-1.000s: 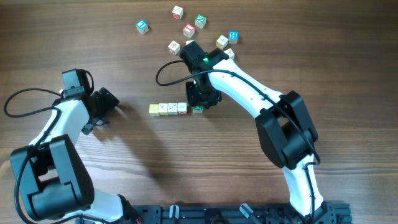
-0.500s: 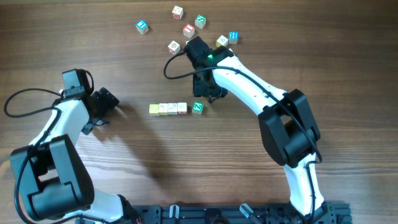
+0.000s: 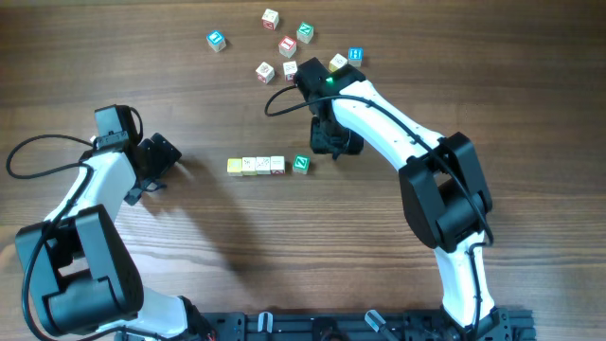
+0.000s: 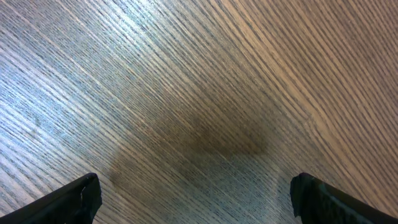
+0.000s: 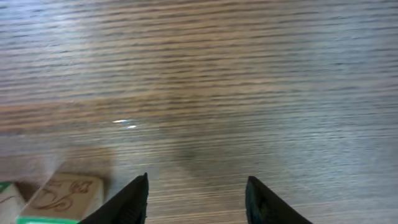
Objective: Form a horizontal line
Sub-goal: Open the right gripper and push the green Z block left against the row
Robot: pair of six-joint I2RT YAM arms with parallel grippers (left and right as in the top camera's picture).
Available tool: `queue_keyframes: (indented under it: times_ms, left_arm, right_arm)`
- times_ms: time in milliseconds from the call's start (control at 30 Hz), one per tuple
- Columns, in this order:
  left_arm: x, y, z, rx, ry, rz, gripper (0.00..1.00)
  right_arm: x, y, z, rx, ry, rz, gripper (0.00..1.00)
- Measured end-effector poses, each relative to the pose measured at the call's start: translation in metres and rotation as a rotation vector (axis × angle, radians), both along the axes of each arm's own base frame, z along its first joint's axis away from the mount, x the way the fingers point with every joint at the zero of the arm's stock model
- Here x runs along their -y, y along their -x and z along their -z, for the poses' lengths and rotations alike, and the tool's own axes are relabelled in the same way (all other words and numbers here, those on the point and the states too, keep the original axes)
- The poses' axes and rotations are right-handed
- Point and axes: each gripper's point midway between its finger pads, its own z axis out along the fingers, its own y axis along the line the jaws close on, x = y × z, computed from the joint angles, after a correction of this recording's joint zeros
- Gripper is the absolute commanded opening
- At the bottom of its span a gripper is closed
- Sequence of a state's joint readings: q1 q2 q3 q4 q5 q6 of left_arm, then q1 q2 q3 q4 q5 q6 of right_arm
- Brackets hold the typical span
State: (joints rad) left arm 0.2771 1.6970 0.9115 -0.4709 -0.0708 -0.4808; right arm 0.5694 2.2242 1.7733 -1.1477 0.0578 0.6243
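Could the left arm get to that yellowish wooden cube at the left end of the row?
Probably yes. The left gripper sits open and empty, with only wooden tabletop between it and the yellowish wooden cube; the right gripper is up beyond the row's other end.

In the right wrist view the green-faced cube (image 5: 62,193), just outside one fingertip of the right gripper (image 5: 196,196), is cut off by the bottom edge, and its carved mark is too soft to read. From overhead, the letters along the horizontal line (image 3: 257,165) are too small to read. The right gripper's fingers are hidden under its own body.
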Motion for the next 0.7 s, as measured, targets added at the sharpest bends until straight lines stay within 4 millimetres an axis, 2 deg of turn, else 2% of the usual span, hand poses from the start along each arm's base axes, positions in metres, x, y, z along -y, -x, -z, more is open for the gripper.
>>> queue_keyframes:
  times_ms: [67,167,267,433,700]
  left_arm:
    - [0.000,0.000,0.000,0.000,0.000,0.000,1.00]
    - [0.000,0.000,0.000,0.000,0.000,0.000,1.00]
    - [0.000,0.000,0.000,0.000,0.000,0.000,1.00]
    - [0.000,0.000,0.000,0.000,0.000,0.000,1.00]
    - [0.000,0.000,0.000,0.000,0.000,0.000,1.00]
  right_arm:
    - [-0.004,0.001,0.000,-0.007,-0.024,0.001,0.45]
    - [-0.006,0.002,0.000,-0.013,-0.034,0.002,0.28]
    - [-0.007,0.003,0.000,-0.017,-0.040,0.004,0.27]
    - [-0.018,0.010,0.000,-0.053,-0.096,0.002,0.20]
    - [-0.064,0.023,0.000,-0.016,-0.157,-0.096,0.19]
